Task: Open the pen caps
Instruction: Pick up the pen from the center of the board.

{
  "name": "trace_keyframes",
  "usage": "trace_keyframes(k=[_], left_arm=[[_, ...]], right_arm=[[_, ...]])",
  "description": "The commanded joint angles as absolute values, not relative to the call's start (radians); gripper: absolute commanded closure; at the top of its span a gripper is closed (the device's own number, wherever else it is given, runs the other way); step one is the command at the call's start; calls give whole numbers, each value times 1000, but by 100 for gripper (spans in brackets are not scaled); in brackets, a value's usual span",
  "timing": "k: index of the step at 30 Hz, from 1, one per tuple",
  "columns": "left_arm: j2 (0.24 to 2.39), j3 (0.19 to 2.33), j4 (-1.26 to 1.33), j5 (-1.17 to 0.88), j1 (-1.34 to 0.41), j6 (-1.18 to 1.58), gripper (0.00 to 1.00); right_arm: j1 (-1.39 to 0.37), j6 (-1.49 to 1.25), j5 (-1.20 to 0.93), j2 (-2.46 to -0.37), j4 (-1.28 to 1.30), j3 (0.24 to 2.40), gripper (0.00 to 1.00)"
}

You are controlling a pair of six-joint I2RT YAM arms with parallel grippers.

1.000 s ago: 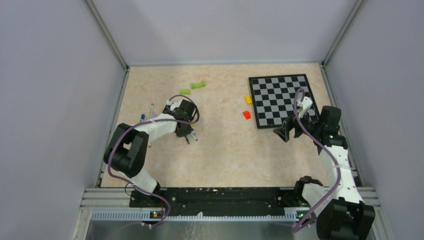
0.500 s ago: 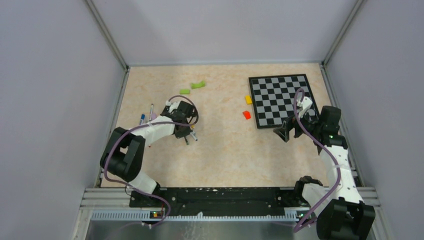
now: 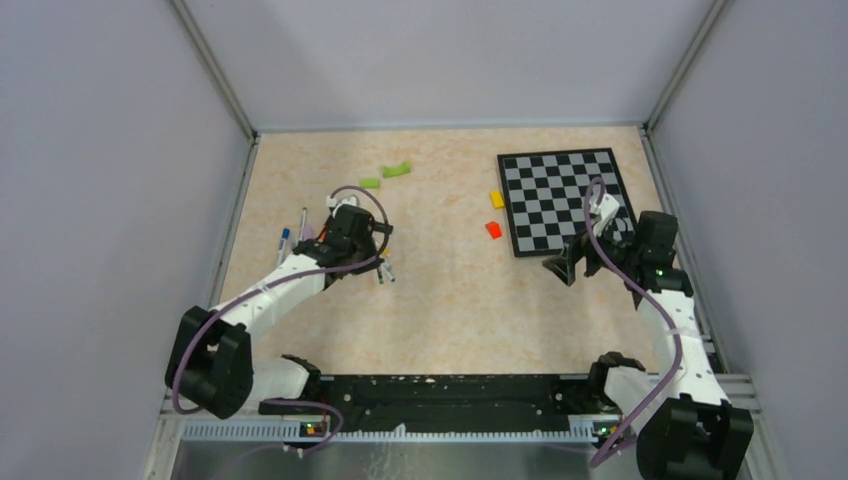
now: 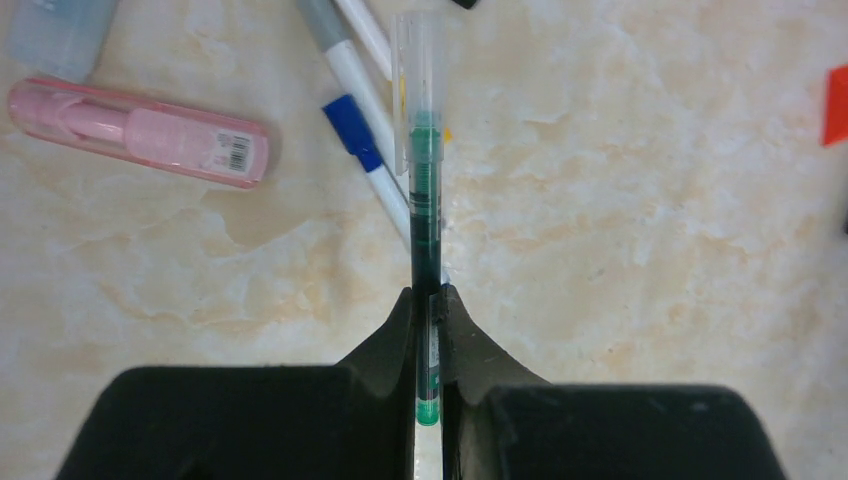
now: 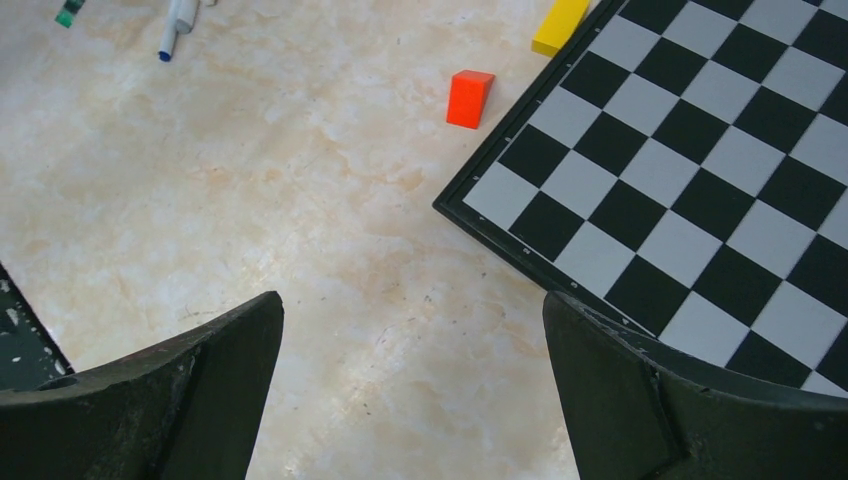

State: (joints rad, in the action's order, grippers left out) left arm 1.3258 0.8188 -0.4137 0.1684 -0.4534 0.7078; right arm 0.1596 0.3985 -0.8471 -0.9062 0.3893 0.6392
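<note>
My left gripper point(image 4: 427, 295) is shut on a thin green pen point(image 4: 424, 210) that points straight ahead. The pen's clear cap point(image 4: 417, 55) is on its far end. Under it on the table lie a white pen with a blue band point(image 4: 368, 160) and a pink highlighter point(image 4: 140, 132). In the top view the left gripper point(image 3: 366, 254) is over the pens at mid-left point(image 3: 385, 271). My right gripper point(image 5: 415, 330) is open and empty, above bare table by the chessboard corner; it also shows in the top view point(image 3: 563, 268).
The chessboard point(image 3: 565, 200) lies at the back right, with an orange block point(image 3: 493, 229) and a yellow block point(image 3: 497, 199) beside its left edge. Two green curved pieces point(image 3: 397, 169) lie at the back. More pens point(image 3: 285, 238) lie by the left wall.
The left arm's elbow has swung down toward the near left corner, while its gripper stays over the pens. The right arm has hardly moved.
</note>
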Motion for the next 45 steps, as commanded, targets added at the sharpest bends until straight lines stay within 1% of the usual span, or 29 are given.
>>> trace_keyframes(k=[1,4,7,10,15,19,27,32,36,38,40,45], left_arm=[[1203,733,-214,-43,-456,651,100],[1129,632,14,-212,-457,654,100],[1101,530,287,-335,-459,726,100],[1113,482,481,-361,-485,788,100],[1171,479,691,-321,-567,833,100],[1226,509,760,-258,-641,838,100],[1357,586,865,-139,-779,831,100],[1442,621,940,-70,-846,827,100],[1494,646,982,-38,-874,831,100],[1518,662,992,-28,-885,831,100],[1540,677,1000,-20,-896,833,100],[1575,700,1019,-11,-916,845,100]], right_arm=[[123,381,-925,-924,356,644,1],[93,353,-978,-948,346,648,1],[72,310,-1057,-977,318,653,1],[62,240,-1159,-1011,264,651,1],[26,80,-1270,-1050,95,616,1],[-33,-41,-1303,-1063,-65,578,1],[-153,-255,-1304,-1128,-361,531,1],[-179,-321,-1235,-1167,-413,529,1],[-185,-436,-1223,-1204,-521,509,2],[-196,-475,-1215,-1220,-554,503,4],[-219,-465,-1203,-1232,-543,506,9],[-244,-452,-1179,-1237,-518,517,25]])
